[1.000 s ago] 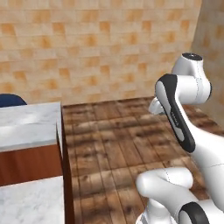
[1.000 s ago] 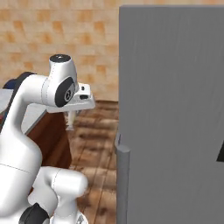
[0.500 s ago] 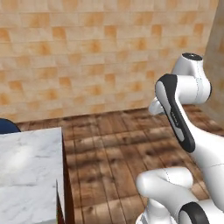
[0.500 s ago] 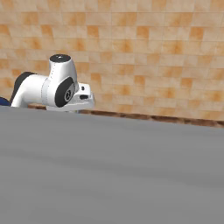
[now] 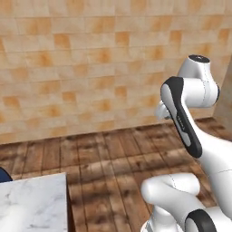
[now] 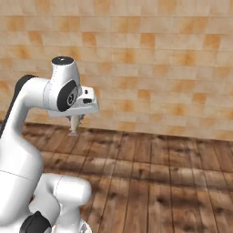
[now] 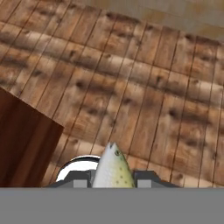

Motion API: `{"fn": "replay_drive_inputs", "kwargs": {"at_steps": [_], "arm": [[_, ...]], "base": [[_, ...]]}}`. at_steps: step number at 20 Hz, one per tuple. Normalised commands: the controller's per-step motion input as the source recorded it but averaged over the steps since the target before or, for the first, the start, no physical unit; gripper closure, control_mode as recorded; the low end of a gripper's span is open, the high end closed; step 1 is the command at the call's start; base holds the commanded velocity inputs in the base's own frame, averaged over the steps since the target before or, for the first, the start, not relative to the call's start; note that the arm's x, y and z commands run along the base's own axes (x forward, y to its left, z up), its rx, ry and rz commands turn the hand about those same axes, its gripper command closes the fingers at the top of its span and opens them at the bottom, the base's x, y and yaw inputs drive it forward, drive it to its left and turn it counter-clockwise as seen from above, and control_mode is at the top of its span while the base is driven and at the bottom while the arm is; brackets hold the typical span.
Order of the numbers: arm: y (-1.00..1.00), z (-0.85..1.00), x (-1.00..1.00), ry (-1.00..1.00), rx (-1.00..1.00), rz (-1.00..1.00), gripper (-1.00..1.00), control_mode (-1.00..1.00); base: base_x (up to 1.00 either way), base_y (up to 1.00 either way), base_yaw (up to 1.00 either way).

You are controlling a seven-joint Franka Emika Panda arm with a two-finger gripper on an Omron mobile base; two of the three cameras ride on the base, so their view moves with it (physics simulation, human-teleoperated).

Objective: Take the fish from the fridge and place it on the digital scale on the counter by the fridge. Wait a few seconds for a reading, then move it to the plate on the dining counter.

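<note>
Claw (image 7: 113,181) at the bottom centre of the hand view is clamped on the fish (image 7: 113,168), whose head pokes up between the two dark tips. In the right base view the claw (image 6: 74,129) hangs left of centre under the wrist, pointing down over the wood floor (image 6: 159,182), with something small and pale pinched in it.

Judging by this, the fish is being carried while the base drives, either to the scale or on to the plate. For a clean carry, keep the squeeze steady and the wrist level, avoid quick swings, and hold the fish high enough to clear the tabletop (image 5: 31,204) whose marble corner sits at the lower left of the left base view.

Fish: slender, pale silvery belly, greenish-tan speckled back, pointed snout, one small dark eye. Only its front part shows; the rest is hidden between the tips.
</note>
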Motion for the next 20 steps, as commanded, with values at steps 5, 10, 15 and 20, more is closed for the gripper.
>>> {"fn": "replay_drive_inputs", "kwargs": {"at_steps": [5,10,15,20], "arm": [[0.00,0.00,0.00,0.00,0.00,0.00,1.00,1.00],[0.00,0.00,0.00,0.00,0.00,0.00,1.00,1.00],[0.00,0.00,0.00,0.00,0.00,0.00,1.00,1.00],[0.00,0.00,0.00,0.00,0.00,0.00,1.00,1.00]], "base": [[1.00,0.00,0.16],[1.00,0.00,0.41],[1.00,-0.18,0.60],[0.95,-0.25,0.71]]}}
